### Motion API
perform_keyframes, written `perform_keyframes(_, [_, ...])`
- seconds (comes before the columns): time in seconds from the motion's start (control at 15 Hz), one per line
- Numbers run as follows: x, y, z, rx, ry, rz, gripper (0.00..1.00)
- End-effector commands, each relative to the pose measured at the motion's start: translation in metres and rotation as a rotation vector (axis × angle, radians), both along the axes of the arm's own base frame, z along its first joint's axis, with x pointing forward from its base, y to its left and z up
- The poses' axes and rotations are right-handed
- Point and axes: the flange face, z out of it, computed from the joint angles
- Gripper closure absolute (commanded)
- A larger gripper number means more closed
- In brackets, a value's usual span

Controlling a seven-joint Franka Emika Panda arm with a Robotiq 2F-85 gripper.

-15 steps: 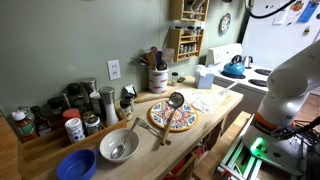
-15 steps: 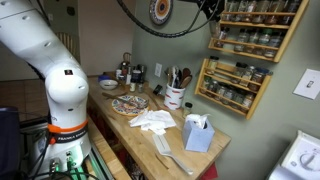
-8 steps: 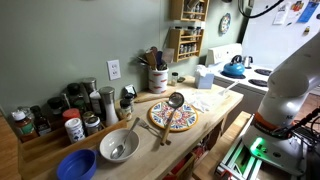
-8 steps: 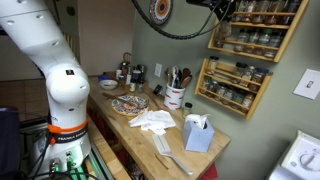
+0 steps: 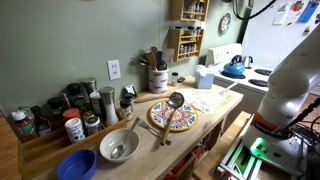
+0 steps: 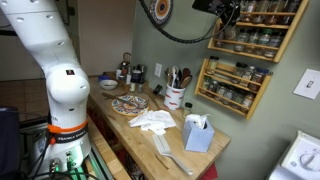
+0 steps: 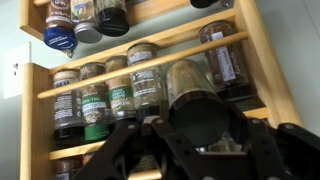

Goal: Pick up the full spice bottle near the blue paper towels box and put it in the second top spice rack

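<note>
The tool is clamped around the full spice bottle. It holds the bottle high against the spice rack, far above the tabletop and the blue paper towels box. The bottle sits level with a row of jars, probably so it can slide straight in. I cannot say for certain which tier that is.

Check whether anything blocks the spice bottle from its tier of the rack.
Nothing visible does. In the wrist view the spice bottle, by the gripper, is at the spice rack, in a gap between shelved jars; only that tier's wooden rail runs alongside.
</note>
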Motion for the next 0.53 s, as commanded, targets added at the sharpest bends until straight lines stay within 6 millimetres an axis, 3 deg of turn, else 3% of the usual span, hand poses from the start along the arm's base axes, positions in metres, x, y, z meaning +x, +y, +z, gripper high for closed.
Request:
perform_keyframes(0.0, [0.014, -0.004, 0.002, 0.001, -0.012, 0.004, 0.70])
perform_keyframes(0.47, [0.035, -0.010, -0.010, 0.001, 0.047, 0.004, 0.70])
